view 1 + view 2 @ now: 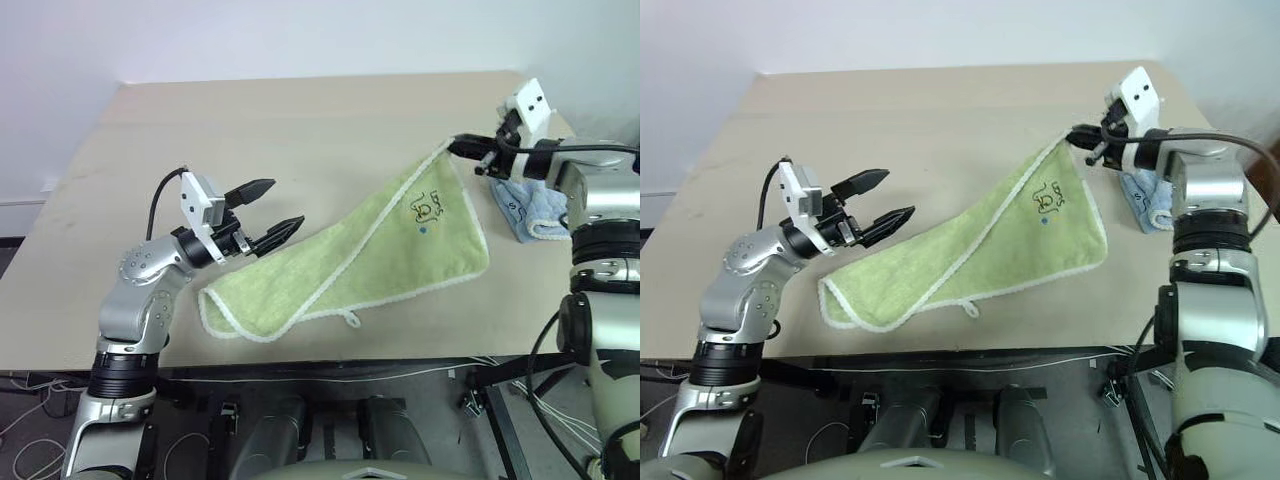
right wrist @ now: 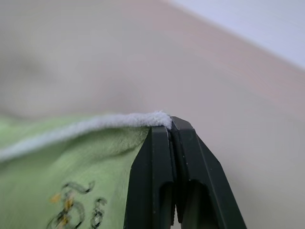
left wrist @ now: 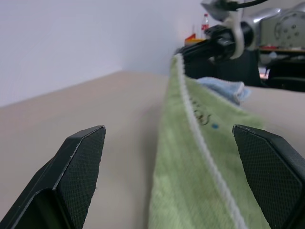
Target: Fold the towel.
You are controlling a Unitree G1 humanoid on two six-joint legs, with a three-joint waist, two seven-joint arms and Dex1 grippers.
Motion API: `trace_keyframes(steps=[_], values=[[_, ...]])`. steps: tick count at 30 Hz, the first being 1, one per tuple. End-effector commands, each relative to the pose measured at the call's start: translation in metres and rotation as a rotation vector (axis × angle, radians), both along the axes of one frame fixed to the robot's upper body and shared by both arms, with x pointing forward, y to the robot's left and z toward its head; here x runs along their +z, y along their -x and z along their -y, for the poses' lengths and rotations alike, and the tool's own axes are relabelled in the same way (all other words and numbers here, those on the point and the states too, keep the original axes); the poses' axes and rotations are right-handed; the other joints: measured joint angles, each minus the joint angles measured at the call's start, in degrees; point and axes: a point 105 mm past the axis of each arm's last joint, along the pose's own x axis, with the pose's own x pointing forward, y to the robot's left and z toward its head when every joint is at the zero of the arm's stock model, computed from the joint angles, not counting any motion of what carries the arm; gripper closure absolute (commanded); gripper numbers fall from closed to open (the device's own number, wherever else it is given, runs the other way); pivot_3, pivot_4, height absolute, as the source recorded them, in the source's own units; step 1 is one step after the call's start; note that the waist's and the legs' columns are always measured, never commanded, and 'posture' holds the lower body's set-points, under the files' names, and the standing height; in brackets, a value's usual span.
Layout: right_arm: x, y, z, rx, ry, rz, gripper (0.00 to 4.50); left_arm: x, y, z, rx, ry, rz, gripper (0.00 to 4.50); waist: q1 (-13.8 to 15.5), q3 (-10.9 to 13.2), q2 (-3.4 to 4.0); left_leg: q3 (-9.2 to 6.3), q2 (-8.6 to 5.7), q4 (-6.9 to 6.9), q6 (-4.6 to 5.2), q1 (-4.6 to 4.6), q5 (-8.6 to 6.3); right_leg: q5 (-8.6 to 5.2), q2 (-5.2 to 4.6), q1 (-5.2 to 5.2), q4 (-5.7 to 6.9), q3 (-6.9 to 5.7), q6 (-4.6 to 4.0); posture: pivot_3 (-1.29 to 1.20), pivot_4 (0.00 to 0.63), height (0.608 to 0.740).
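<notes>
The towel is light yellow-green terry with white edging, a dark embroidered mark and a small white loop at its near edge. My right gripper is shut on its far right corner and holds that corner up off the table, so the cloth slopes down to the left. In the right wrist view the fingers pinch the white edging of the towel. My left gripper hangs open well above the towel's low left end, touching nothing. From the left wrist, the towel runs away between the open fingers.
A smaller light blue cloth lies crumpled on the beige table at the right, just beyond my right gripper. The table's front edge runs close below the towel. Cables hang under that edge.
</notes>
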Motion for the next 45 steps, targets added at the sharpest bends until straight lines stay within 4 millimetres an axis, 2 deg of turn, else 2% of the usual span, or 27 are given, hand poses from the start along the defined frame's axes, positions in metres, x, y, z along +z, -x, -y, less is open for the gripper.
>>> trace_keyframes(steps=[1,4,8,12,18,25,34,41,45], values=[[0.036,0.003,-0.016,-0.037,-0.056,0.128,4.48,0.018,0.01,0.014,-0.049,0.006,0.055,0.0,0.0,0.0,0.0,0.0,0.0,-0.01,-0.03,-0.08,0.03,0.0,0.0,-0.08,0.02,0.0,0.0,0.0,0.15,0.74],[0.044,0.003,-0.025,-0.063,-0.031,0.179,4.48,0.011,0.012,0.02,-0.059,-0.03,0.012,0.0,0.0,0.0,0.0,0.0,-0.01,0.02,-0.08,-0.29,0.2,0.0,0.0,-0.33,0.08,0.01,0.0,0.0,0.15,0.74],[0.059,-0.008,-0.023,-0.158,0.006,0.238,4.48,0.0,0.02,0.024,-0.097,-0.02,-0.115,0.0,-0.1,0.0,0.0,0.01,-0.02,0.07,-0.06,-0.31,0.2,0.0,0.01,-0.32,0.12,0.01,0.0,0.0,0.15,0.74],[0.072,-0.018,-0.019,-0.247,0.048,0.302,4.48,-0.011,0.027,0.029,-0.129,-0.092,-0.152,0.0,-0.2,0.0,0.0,0.03,-0.01,0.06,-0.03,-0.29,0.18,0.0,0.02,-0.35,0.19,0.03,0.0,0.0,0.15,0.74],[0.075,-0.029,-0.013,-0.312,0.109,0.343,4.48,-0.056,0.028,0.023,-0.063,-0.325,-0.317,0.0,-0.2,0.0,0.01,0.04,-0.02,0.06,-0.11,-0.28,0.23,0.0,0.02,-0.35,0.2,0.04,-0.01,0.0,0.15,0.74],[0.082,-0.038,-0.003,-0.407,0.081,0.346,4.48,-0.067,0.031,0.021,-0.003,-0.317,-0.407,0.0,-0.2,0.0,0.01,0.05,-0.02,0.03,-0.11,-0.29,0.23,0.0,0.03,-0.38,0.21,0.06,-0.01,0.0,0.15,0.74],[0.094,-0.045,-0.001,-0.482,0.077,0.376,4.48,-0.069,0.049,0.022,-0.116,-0.378,-0.41,0.0,-0.4,0.0,0.02,0.07,-0.01,-0.01,-0.15,-0.27,0.25,0.0,0.04,-0.39,0.21,0.08,-0.02,0.0,0.15,0.74],[0.087,-0.048,-0.002,-0.495,0.076,0.358,4.48,-0.089,0.039,0.023,-0.151,-0.646,-0.261,0.0,-0.3,0.0,0.04,0.07,-0.02,-0.04,-0.17,-0.27,0.27,0.01,0.05,-0.39,0.21,0.09,-0.03,0.0,0.15,0.74],[0.088,-0.048,0.005,-0.523,0.079,0.362,4.48,-0.082,0.023,0.026,-0.124,-0.665,-0.187,0.0,-0.3,0.0,0.04,0.07,-0.02,-0.05,-0.17,-0.27,0.27,0.01,0.05,-0.4,0.2,0.08,-0.03,0.0,0.15,0.74]])
